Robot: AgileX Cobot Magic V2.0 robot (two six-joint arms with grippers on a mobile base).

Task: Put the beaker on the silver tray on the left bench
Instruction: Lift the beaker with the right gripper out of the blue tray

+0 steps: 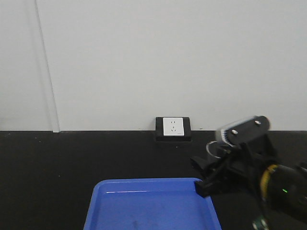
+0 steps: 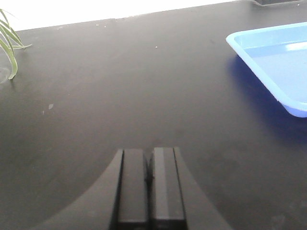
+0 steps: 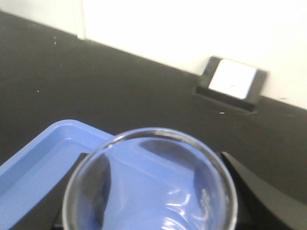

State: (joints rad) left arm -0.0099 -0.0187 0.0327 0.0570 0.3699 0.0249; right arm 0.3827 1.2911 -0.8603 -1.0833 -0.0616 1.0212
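The small clear beaker point(image 3: 149, 191) fills the lower right wrist view, its round rim facing the camera. My right gripper point(image 3: 151, 160) is shut on the beaker, with a black finger on either side of it. In the front view the beaker point(image 1: 213, 149) hangs in the right gripper point(image 1: 201, 175) just above the right far corner of a blue tray point(image 1: 144, 183). My left gripper point(image 2: 149, 154) is shut with nothing in it, low over the black worktop point(image 2: 120, 86). The silver tray is out of view.
The blue plastic tray point(image 2: 261, 62) lies on the worktop to the right of the left gripper, and its rim point(image 3: 48, 139) shows under the beaker. A white wall socket point(image 1: 173, 127) sits at the back edge. Green plant leaves point(image 2: 9, 43) reach in at far left.
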